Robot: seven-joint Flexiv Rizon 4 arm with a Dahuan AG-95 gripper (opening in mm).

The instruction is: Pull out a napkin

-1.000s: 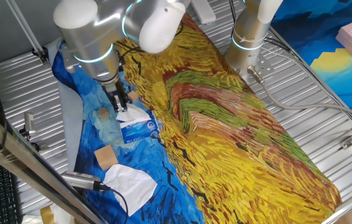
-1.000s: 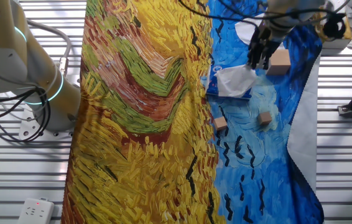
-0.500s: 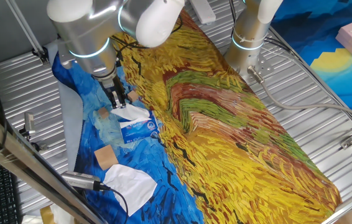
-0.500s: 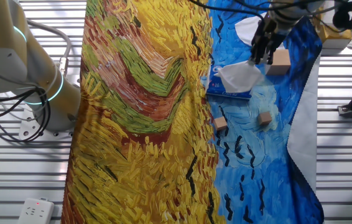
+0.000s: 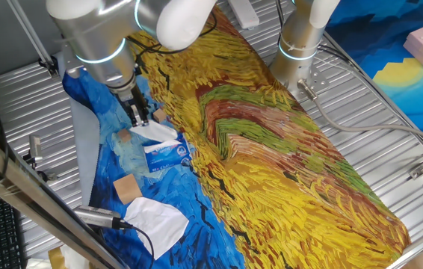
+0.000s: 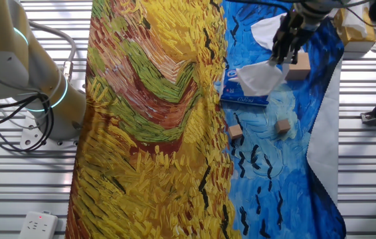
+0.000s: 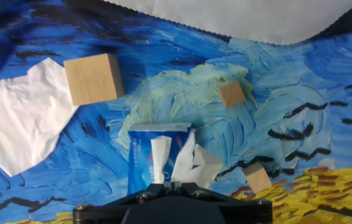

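Hand view: gripper [image 7: 175, 182] closed on the napkin [image 7: 191, 163], lifted but apparently still partly inside the tissue pack [image 7: 145, 155]; extraction incomplete.

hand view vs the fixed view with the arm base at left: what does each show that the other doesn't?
Hand view only: the pack's torn slot with the napkin rising out of it toward the camera, and the cloth's white zigzag edge at the top.

Fixed view only: the gripper from outside, pinching the napkin's corner above the tissue pack, plus the arm base and the yellow half of the cloth.

Both: the loose crumpled tissue, the large wooden block and two small blocks.
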